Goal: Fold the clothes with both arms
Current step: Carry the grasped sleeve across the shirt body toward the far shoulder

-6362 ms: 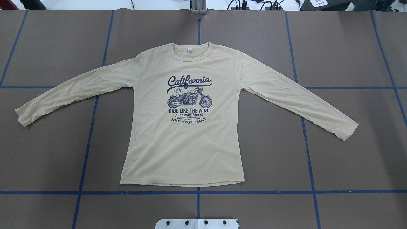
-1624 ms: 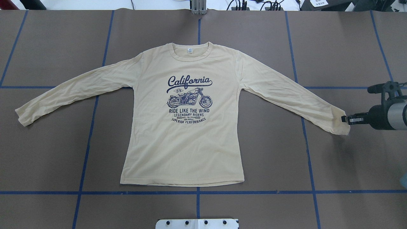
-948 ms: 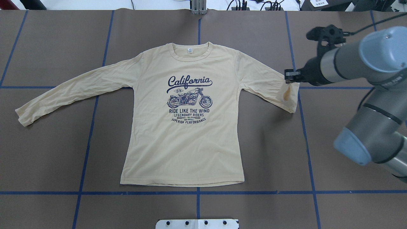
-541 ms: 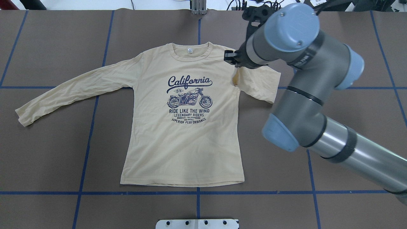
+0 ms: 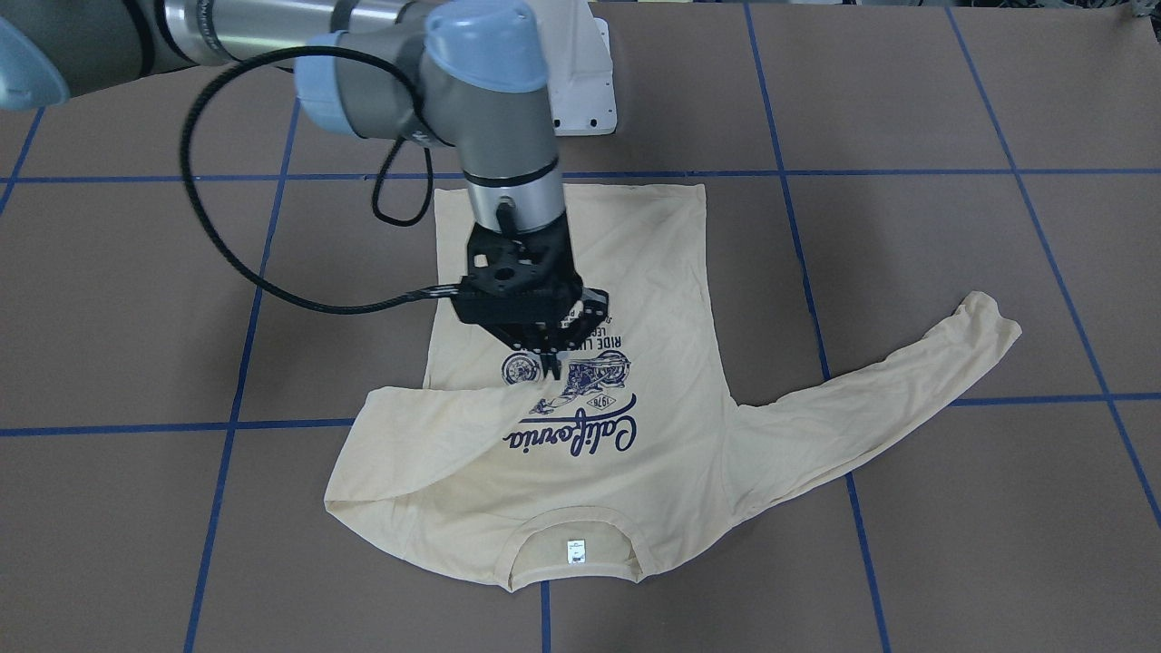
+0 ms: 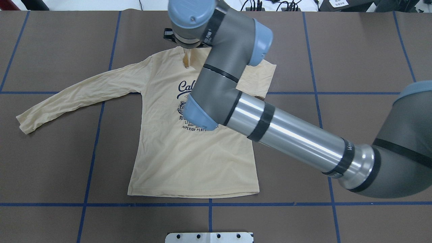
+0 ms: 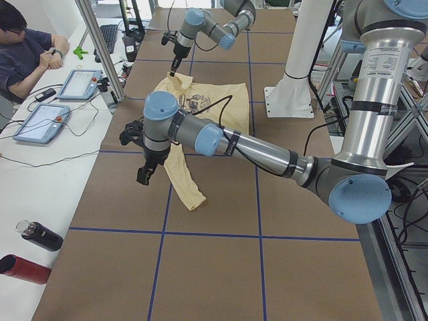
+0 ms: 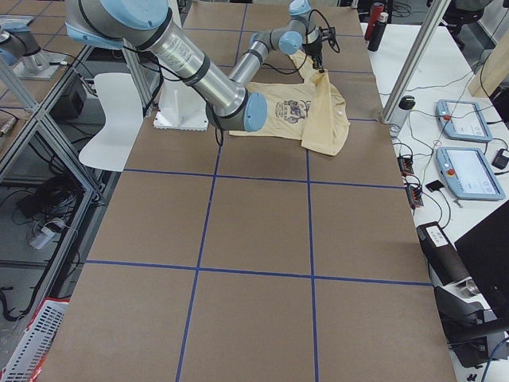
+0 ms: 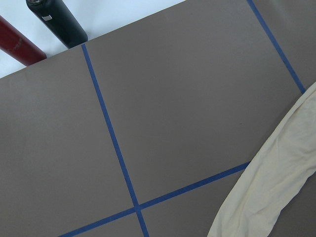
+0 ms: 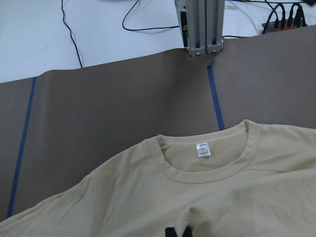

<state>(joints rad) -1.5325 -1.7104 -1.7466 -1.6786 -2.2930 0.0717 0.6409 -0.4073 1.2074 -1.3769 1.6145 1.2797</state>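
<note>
The cream-yellow T-shirt (image 5: 653, 254) lies flat, print up, also in the overhead view (image 6: 189, 162). My right gripper (image 5: 549, 370) is shut on the right sleeve's cuff and holds it just above the navy print. That sleeve is being folded across the chest. In the overhead view the right arm hides the gripper, and only the hanging cuff (image 6: 186, 61) shows. The left sleeve (image 6: 77, 94) lies stretched out flat. My left gripper (image 7: 144, 175) hovers by that sleeve's cuff in the exterior left view only. I cannot tell if it is open or shut.
A white pedestal base (image 5: 580, 73) stands at the robot's table edge. A black bottle (image 9: 57, 19) and a red bottle (image 9: 17, 44) lie beyond the table's left end. A metal post (image 10: 198, 24) stands at the far edge. An operator (image 7: 27, 47) sits at a side desk.
My right arm came in, shut on the right cuff and carried it left across the shirt, from the outstretched end to over the chest. The sleeve is now being folded over.
</note>
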